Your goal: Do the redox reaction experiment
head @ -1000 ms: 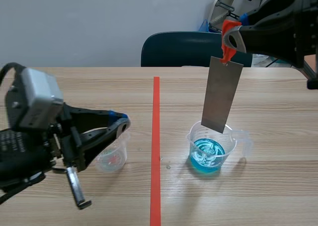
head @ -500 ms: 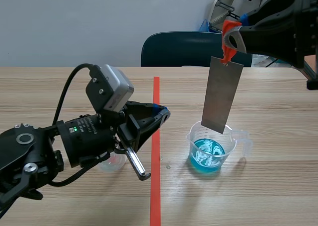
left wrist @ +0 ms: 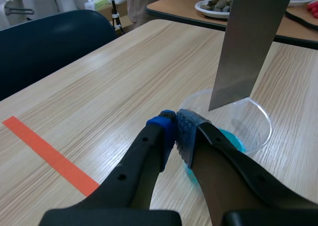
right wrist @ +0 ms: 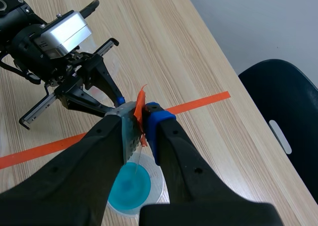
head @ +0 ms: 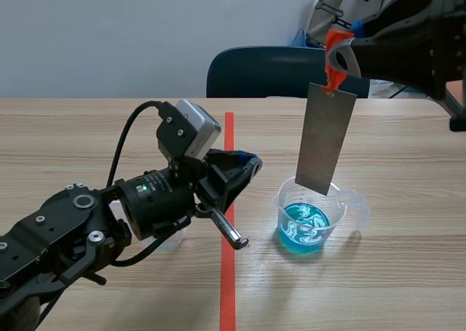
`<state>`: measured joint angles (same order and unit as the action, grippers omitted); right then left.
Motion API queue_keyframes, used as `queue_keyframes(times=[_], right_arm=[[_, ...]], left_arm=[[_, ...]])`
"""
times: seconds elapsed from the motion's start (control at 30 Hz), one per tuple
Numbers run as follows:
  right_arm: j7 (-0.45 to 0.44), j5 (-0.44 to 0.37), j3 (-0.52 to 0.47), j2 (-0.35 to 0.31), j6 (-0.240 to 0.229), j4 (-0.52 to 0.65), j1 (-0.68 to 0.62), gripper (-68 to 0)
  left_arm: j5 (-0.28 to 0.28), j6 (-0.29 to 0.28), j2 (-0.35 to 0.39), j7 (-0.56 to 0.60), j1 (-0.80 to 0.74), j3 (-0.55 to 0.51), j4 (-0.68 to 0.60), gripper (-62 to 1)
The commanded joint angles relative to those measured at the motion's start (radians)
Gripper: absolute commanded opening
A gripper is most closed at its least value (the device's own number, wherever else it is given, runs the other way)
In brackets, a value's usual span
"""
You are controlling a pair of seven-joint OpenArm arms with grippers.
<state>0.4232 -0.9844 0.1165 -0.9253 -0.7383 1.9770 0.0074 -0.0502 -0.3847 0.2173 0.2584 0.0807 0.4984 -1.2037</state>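
The right gripper (head: pixel 336 57) was seen clamped on an orange tab (head: pixel 334 41) from which a grey metal plate (head: pixel 325 138) was hung straight down. The tab was probably used so that the plate could be held by its top end and only bare metal lowered. Directly under this gripper a clear beaker (head: pixel 348 206) of blue liquid (head: pixel 304 230) was stood on the worktop (head: pixel 408 280). The plate's lower edge was held at about rim height. From the left wrist view it was judged to be clear of the liquid, so the dipping was taken as not yet done.

The left gripper (head: pixel 249 162) was held low, just beside the beaker, with its 2 pads (left wrist: pixel 185 130) brought together on nothing. It may have been placed there to steady the beaker, though no contact could be confirmed.

In the right wrist view the plate was reduced to a thin edge below the fingers (right wrist: pixel 158 124), and its lower end could not be made out. In the left wrist view the plate's top was cut off and the near wall of the beaker was covered by the gripper. Under the left arm a sliver of clear plastic (head: pixel 173 238) was glimpsed. It belonged to a second clear cup, seen earlier.
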Motion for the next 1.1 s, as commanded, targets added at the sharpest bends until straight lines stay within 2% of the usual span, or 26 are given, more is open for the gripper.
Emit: queue_keyframes(times=[0.0,0.5,0.93,1.07], right_arm=[[-0.018,-0.01,0.001,-0.011,-0.007,0.012,0.015,-66.9],[-0.018,-0.01,0.001,-0.011,-0.007,0.012,0.015,-66.9],[-0.018,-0.01,0.001,-0.011,-0.007,0.012,0.015,-66.9],[-0.018,-0.007,0.001,-0.011,-0.007,0.012,0.015,-66.9]], left_arm=[[-0.012,0.002,-0.013,0.013,0.006,0.007,-0.02,-57.8],[-0.009,0.002,-0.034,0.009,0.005,0.007,-0.02,-57.8],[-0.01,0.001,-0.009,0.011,-0.003,0.007,-0.02,-57.5],[-0.016,0.001,0.004,0.013,-0.003,0.006,-0.02,-44.7]])
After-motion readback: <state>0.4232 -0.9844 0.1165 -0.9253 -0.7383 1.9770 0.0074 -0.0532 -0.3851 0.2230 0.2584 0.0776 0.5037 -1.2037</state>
